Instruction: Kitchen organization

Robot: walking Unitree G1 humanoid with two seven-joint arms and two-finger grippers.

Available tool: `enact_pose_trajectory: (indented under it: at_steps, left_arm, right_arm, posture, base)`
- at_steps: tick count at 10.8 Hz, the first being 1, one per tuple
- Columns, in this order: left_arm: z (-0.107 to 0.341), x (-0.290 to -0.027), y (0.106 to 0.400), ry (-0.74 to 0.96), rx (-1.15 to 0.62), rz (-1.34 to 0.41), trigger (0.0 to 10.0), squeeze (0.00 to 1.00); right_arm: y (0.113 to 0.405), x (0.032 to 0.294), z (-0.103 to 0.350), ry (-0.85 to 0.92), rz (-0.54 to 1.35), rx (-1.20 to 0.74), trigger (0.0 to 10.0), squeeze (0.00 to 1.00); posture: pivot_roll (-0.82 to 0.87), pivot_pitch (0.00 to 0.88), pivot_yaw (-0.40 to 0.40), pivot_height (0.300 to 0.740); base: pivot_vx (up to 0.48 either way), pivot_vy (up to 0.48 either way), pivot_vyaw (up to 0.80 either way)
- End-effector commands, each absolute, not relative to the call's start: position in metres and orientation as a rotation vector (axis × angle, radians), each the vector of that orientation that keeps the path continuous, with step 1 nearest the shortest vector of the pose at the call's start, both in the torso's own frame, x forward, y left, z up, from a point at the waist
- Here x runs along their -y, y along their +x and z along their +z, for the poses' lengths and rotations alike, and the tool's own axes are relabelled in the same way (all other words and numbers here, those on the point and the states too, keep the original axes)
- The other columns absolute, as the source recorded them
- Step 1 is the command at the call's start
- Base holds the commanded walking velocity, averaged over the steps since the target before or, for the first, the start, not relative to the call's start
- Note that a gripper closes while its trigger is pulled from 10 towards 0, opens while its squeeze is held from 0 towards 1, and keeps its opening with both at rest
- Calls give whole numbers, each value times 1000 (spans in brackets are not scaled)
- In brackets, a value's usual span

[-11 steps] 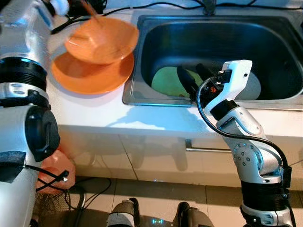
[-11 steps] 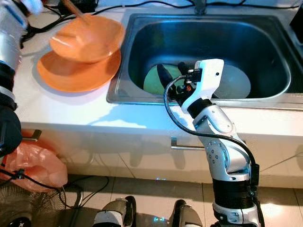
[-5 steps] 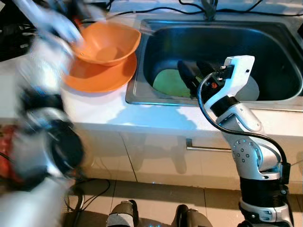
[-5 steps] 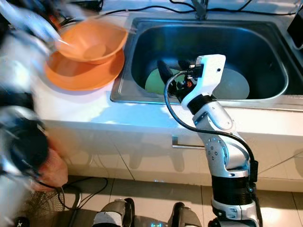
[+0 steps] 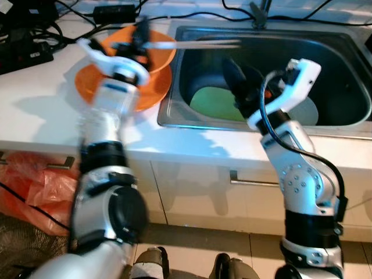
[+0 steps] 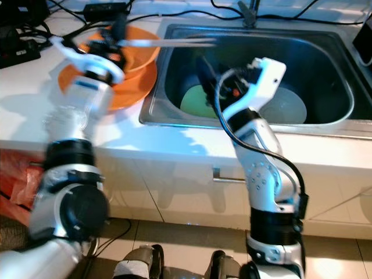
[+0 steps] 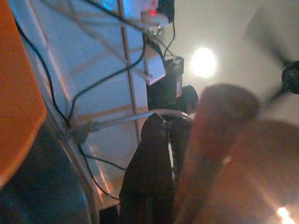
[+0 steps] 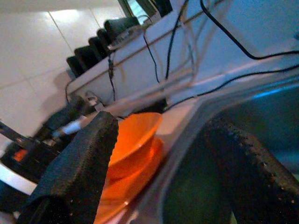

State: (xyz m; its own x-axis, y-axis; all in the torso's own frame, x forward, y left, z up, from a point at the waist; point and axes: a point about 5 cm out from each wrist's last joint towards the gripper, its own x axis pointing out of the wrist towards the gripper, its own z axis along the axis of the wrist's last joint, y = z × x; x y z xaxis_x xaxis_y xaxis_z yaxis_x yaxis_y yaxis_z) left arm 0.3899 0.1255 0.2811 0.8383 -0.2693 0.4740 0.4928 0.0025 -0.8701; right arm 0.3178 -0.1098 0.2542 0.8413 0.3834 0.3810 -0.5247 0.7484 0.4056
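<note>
head views: seeing the left gripper (image 5: pixel 138 42) blurring above the orange bowl (image 5: pixel 161 57), which is sitting on an orange plate (image 5: pixel 145 96) just left of the sink (image 5: pixel 174 113). noting a pair of long pale sticks (image 5: pixel 197 42) streaking from that gripper out over the sink's left part. failing to tell whether the left jaws are clamping them or merely touching them. finding the right gripper (image 5: pixel 241 81) hovering above the sink, jaws spread and holding nothing, over a green plate (image 5: pixel 212 103) that is lying on the sink floor, with a grey plate (image 5: pixel 305 110) lying further right.

left wrist view: making out only a brown, smeared shaft close to the lens, an orange rim and cables (image 7: pixel 112 74) behind the sink; still not resolving the grip.

right wrist view: looking between two wide-apart fingers (image 8: pixel 79 163) toward the bowl and plate beyond the sink's left rim.

judging the risks: moving this fast, likely losing the sticks if the hold is loose, dropping it into the sink or onto the floor; possibly tipping the bowl off its plate if a stick's end is catching the rim; possibly striking the right gripper, since the sticks are crossing the sink just above it; possibly snagging the cables behind the sink.
</note>
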Motion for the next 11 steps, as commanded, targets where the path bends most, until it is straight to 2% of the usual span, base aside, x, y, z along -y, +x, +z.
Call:
enact_pose_trajectory:
  at_steps: [1, 4, 11]
  left_arm:
    - [285, -121, 386, -1466, 190, -618, 0, 0]
    - [279, -96, 384, -1488, 128, -654, 0, 0]
    - [269, -59, 368, -1518, -8, -758, 0, 0]
  right_arm:
    - [318, 107, 256, 578, 507, 273, 10000, 0]
    - [323, 97, 263, 668, 521, 272, 10000, 0]
    - [336, 90, 267, 839, 499, 255, 10000, 0]
  posture:
    - [110, 116, 41, 740]
    - [100, 113, 38, 740]
    - [103, 118, 43, 740]
  base:
    - [0, 0, 0]
    - [0, 0, 0]
    - [0, 0, 0]
